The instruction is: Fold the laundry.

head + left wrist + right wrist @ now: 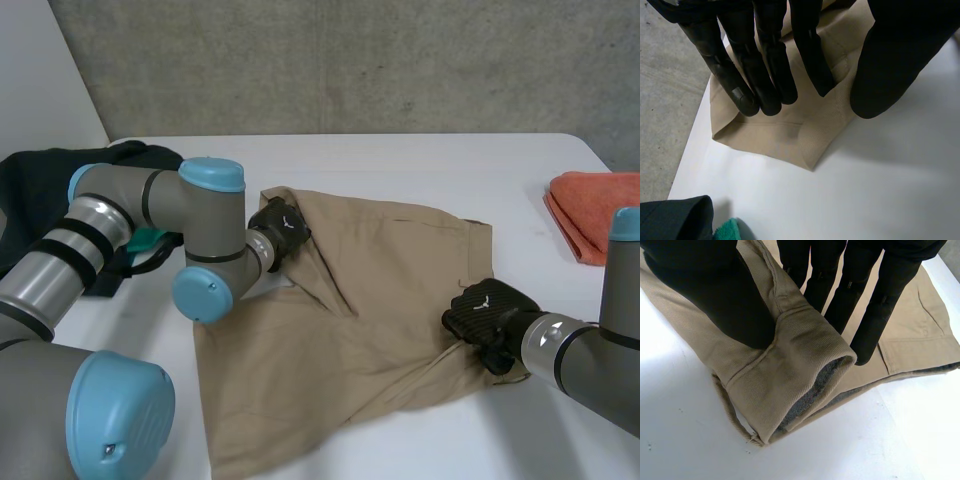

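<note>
Start from the tan garment [370,290], spread over the middle of the white table [400,160], with a raised crease running from its 10 o'clock corner in toward the centre. Note the left hand [278,228] at that 10 o'clock corner: fingers [765,65] straight, tips down on the cloth just inside the hem, thumb [890,60] held apart at the cloth's edge, so resting there and not yet clamped on anything. Note the right hand [485,312] at the 4 o'clock edge, pinched on the waistband [790,355], thumb on one side of a raised roll of cloth and straight fingers on the other.

Judged as the grasp before a fold. Bring the left thumb in against the fingers, taking both layers at the corner [805,155] rather than only the top one. Check the right pinch likewise: grey lining showing at the waistband's open end, so possibly a hold on one layer only. Lift both hands together and level, just clear of the table, then carry one held edge over to meet the opposite one. Keep light tension between the hands to pull out the crease; avoid dragging, to save the loose half from bunching at 7 o'clock. Stay clear of the dark clothes [40,190] at 9 o'clock and the orange towel [595,210] at 3 o'clock. Lay down flat, release, smooth outward
</note>
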`<move>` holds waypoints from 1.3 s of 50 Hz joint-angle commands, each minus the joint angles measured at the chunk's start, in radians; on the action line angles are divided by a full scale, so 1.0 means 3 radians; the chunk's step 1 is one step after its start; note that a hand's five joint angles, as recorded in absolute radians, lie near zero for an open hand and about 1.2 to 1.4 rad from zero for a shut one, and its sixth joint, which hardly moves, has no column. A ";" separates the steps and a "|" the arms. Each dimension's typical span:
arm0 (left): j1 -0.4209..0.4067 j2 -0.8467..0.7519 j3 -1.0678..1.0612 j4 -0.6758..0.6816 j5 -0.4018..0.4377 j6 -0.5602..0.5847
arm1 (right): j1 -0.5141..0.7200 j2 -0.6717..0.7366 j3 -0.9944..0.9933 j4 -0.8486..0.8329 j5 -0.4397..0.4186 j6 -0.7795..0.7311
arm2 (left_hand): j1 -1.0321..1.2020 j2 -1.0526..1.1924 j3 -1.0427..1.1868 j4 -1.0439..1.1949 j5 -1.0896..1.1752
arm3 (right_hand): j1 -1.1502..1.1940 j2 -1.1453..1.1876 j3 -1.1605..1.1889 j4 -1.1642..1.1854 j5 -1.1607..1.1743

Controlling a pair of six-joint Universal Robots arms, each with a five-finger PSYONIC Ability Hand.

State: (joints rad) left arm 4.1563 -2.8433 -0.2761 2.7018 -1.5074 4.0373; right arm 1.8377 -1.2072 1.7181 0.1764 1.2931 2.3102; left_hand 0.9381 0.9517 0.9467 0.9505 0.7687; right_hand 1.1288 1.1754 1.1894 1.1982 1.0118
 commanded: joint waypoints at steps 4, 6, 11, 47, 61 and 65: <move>-0.0043 -0.0115 0.0066 -0.0027 -0.0267 0.0154 | -0.0005 -0.0005 0.0000 0.0000 0.0000 0.0000 | 0.1527 0.1482 0.1499 0.1486 0.1510 | 0.0892 0.0736 0.0689 0.0660 0.0700; 0.0018 -0.0028 0.0005 -0.0022 -0.0446 0.0062 | -0.0010 -0.0010 0.0000 0.0000 0.0000 0.0000 | 0.1527 0.1482 0.1499 0.1486 0.1510 | 0.0892 0.0736 0.0689 0.0660 0.0700; 0.0181 0.0329 -0.0510 0.0014 -0.0671 -0.0336 | -0.0005 -0.0015 0.0000 0.0000 -0.0020 0.0000 | 0.1527 0.1482 0.1499 0.1486 0.1510 | 0.0892 0.0736 0.0689 0.0660 0.0700; 0.0228 0.0949 -0.1151 0.0188 -0.0319 -0.0961 | 0.0107 -0.0118 0.0031 -0.0015 -0.0056 0.0184 | -0.1291 -0.1337 -0.1320 -0.1333 -0.1308 | 0.0892 0.0736 0.0689 0.0660 0.0700; 0.0274 0.0611 -0.0890 0.0162 0.0080 -0.0649 | 0.0087 -0.0097 0.0031 -0.0015 -0.0051 0.0179 | -0.0967 -0.1013 -0.0996 -0.1008 -0.0984 | 0.0892 0.0736 0.0689 0.0660 0.0700; 0.0279 0.0560 -0.0864 0.0121 0.0044 -0.0582 | 0.0071 -0.0097 0.0025 -0.0021 -0.0051 0.0179 | -0.0704 -0.0750 -0.0733 -0.0746 -0.0722 | 0.0892 0.0736 0.0689 0.0660 0.0700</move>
State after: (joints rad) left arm 4.2378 -2.6520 -0.5519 2.7534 -1.4789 3.8307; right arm 1.8625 -1.2379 1.7260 0.1716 1.2764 2.3642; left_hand 0.5788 0.5748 0.5741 0.5804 0.4040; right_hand 1.1288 1.1754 1.1894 1.1982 1.0118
